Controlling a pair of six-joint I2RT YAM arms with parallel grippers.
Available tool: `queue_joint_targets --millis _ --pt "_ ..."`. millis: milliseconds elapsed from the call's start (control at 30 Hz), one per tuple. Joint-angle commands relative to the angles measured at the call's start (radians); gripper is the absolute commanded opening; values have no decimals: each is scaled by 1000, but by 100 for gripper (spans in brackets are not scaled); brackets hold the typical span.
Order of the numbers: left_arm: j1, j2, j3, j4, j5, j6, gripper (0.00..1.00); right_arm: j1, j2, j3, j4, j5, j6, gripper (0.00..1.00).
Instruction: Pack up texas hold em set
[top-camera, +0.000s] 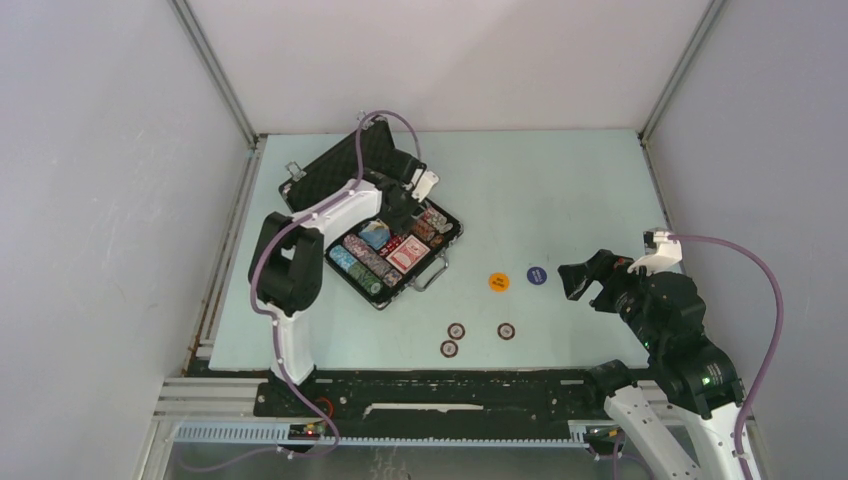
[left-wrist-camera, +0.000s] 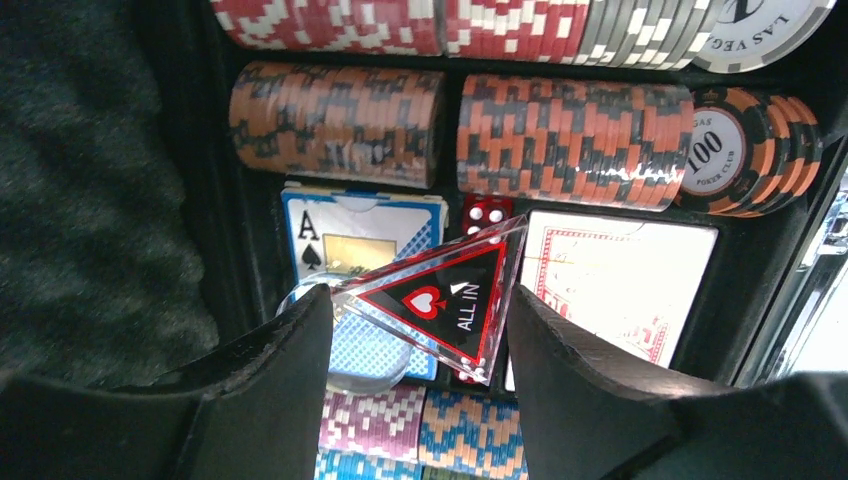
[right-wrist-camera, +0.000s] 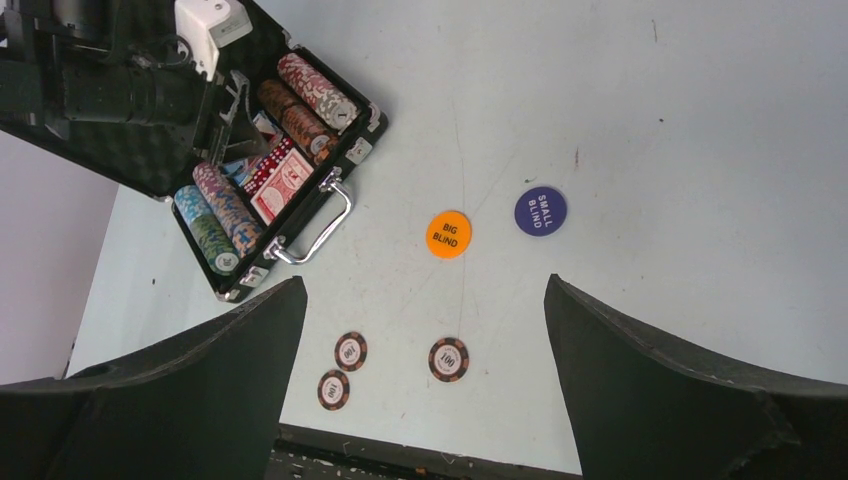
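Left gripper pinched the triangular marker, tilted, one corner toward the dice, above blue deck and red deck in the briefcase; right gripper gaped empty near loose chips.

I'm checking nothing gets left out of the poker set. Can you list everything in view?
briefcase: one, black, open, left part of the table
chip rows: several, multicoloured, inside the briefcase
red card deck: one, inside the briefcase
blue card deck: one, inside the briefcase
dice: red, count unclear, between the decks
ALL IN marker: one, clear triangle, red and black, over the decks
BIG BLIND button: one, orange, on the table right of the briefcase
SMALL BLIND button: one, blue, beside the orange one
loose chips: three, dark and orange, on the table nearer the arms
left gripper: shut on the ALL IN marker
right gripper: open, above the table
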Motion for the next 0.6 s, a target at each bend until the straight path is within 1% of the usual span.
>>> queue_joint_targets --millis 0,200,567 --pt "4 27 61 33 36 29 56 4 9 -3 34 -3 -20 100" --pt "18 59 71 35 10 40 57 5 14 -3 34 -3 -20 100" --pt "76 100 152 -9 21 58 67 8 17 -3 32 -1 -19 100"
